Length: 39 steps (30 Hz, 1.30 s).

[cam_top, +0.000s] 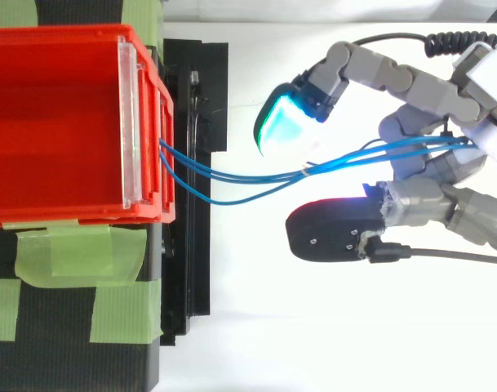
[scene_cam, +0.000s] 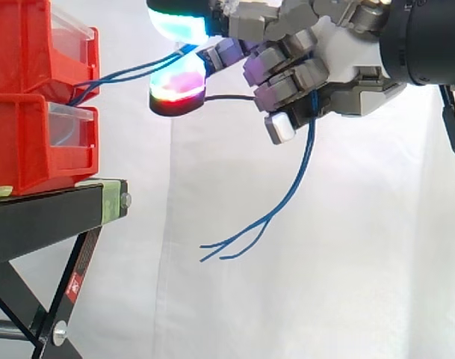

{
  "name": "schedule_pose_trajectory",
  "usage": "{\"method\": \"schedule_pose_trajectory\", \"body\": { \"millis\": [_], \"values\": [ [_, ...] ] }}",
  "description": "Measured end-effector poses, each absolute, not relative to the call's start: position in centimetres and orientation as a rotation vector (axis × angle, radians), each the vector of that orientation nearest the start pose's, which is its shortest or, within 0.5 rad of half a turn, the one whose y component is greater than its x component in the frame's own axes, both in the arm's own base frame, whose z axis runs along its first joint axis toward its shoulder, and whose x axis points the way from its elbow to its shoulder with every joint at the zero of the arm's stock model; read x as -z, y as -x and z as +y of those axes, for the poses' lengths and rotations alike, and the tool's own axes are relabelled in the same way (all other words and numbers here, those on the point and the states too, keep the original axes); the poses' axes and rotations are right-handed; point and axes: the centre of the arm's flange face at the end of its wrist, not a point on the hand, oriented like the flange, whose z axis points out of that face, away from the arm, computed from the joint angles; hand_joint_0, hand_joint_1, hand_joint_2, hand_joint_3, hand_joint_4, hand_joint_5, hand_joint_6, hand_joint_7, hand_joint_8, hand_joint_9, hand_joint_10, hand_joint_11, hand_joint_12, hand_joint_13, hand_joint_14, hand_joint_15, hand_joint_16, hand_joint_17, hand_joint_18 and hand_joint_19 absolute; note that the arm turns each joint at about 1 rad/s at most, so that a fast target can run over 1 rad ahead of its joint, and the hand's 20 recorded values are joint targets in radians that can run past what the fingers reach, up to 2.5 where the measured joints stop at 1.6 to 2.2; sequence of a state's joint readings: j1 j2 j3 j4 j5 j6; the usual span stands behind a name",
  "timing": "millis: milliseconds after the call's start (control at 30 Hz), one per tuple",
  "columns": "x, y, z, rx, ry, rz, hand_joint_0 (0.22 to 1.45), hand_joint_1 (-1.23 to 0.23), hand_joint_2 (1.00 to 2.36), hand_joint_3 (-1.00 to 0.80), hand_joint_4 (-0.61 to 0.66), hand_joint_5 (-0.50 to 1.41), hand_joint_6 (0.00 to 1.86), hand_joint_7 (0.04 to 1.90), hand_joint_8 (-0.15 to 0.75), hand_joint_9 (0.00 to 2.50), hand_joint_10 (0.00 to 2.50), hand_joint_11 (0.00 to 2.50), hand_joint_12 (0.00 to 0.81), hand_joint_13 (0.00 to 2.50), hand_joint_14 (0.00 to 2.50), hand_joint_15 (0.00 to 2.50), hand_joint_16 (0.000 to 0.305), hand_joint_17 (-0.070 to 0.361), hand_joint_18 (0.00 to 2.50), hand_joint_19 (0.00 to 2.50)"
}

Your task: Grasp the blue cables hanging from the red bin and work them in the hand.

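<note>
White curtain (scene_cam: 324,299) recorded as backdrop to the whole station. Found two red plastic bins (scene_cam: 25,142) stacked at the side view's left edge on a black metal stand (scene_cam: 40,224). Noted strips of green tape (cam_top: 68,253) on the stand top, right against the bins. Noted a clear plastic front panel (cam_top: 127,122) on the upper of the bins in the top view.

Traced thin blue cables (cam_top: 232,175) from the front face of the bins, out past the stand edge and away from the bins in a shallow sag. Located grey multi-fingered robot hand (scene_cam: 339,60) well clear of the bins, level with the upper one, off the stand. Confirmed closed grip on the cables, with fingers (scene_cam: 287,82) curled round the strands on the side farthest from the bins.

Followed the strands between a cyan-green glowing pad (cam_top: 285,122) and a red-magenta glowing pad (scene_cam: 178,90), both pointing toward the bins. Cannot confirm contact between pads and strands; possibly touching at the cyan-green one. Found loose cable ends hanging below the hand, curving back toward the bins, splayed apart at the tips, clear of the stand.
</note>
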State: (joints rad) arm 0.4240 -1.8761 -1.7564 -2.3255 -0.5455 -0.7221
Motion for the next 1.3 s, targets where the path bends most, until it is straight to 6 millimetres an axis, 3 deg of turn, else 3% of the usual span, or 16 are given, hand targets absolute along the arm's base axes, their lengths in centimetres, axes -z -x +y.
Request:
{"method": "schedule_pose_trajectory", "body": {
  "millis": [233,433,900,1033,1167,1300],
  "values": [
    [-30.5,-59.4,3.4,-0.458,-1.123,0.876,0.87,-0.56,1.01,-0.83,0.3,0.25,0.11,1.38,0.58,1.71,2.5,2.5,0.706,2.1,2.5,2.15,0.21,0.158,2.5,0.77],
    [-30.4,-59.3,3.9,-0.489,-1.139,0.864,0.86,-0.56,1.01,-0.83,0.3,0.25,0.11,1.38,0.58,1.71,2.5,2.5,0.706,2.1,2.5,2.15,0.21,0.158,2.5,0.77],
    [-30.3,-59.2,4.0,-0.512,-1.155,0.858,0.95,-0.63,1.02,-0.47,0.28,0.16,0.25,1.32,0.58,1.71,2.5,2.5,0.706,2.1,2.5,2.15,0.21,0.158,2.5,0.77],
    [-30.3,-59.2,4.0,-0.518,-1.159,0.855,0.96,-0.63,1.02,-0.53,0.28,0.16,0.25,1.31,0.58,1.71,2.5,2.5,0.706,2.1,2.5,2.15,0.21,0.158,2.5,0.77],
    [-30.3,-59.2,4.1,-0.522,-1.161,0.853,0.98,-0.64,1.02,-0.45,0.27,0.15,0.27,1.3,0.58,1.71,2.5,2.5,0.706,2.1,2.5,2.15,0.21,0.158,2.5,0.77],
    [-30.3,-59.2,4.1,-0.524,-1.161,0.852,0.96,-0.61,1.02,-0.54,0.28,0.15,0.28,1.3,0.58,1.71,2.5,2.5,0.706,2.1,2.5,2.15,0.21,0.158,2.5,0.77]
  ]
}}
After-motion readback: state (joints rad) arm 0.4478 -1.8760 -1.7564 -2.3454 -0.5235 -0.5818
